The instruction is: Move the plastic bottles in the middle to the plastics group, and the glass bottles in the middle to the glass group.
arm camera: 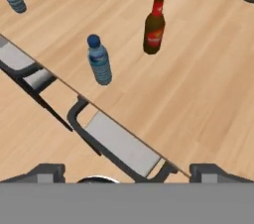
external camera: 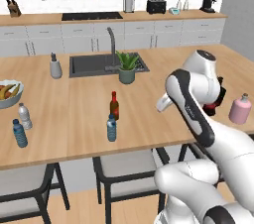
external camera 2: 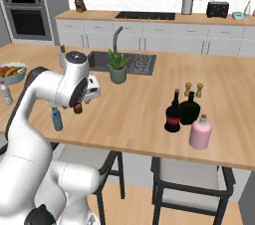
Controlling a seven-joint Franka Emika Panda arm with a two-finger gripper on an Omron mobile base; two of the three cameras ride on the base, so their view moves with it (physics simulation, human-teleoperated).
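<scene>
The right base view alone shows the tall black bottle [external camera 2: 173, 113] whole (left: arm-hidden); the pincer [arm camera: 127, 171] hangs spread above the counter [arm camera: 198, 94].

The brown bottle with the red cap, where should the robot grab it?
Probably round the wide lower body of the brown bottle, coming in level from the stool side. It stands upright with a thin neck, and the blue bottle stands apart beside it.

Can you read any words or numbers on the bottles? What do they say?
None can be read.
Brown bottle: red label, too blurred to read.
Middle blue bottle: blue label, no letters can be made out.
Tall black bottle: red label, too small to read.
Pink bottle: no label can be made out.
</scene>
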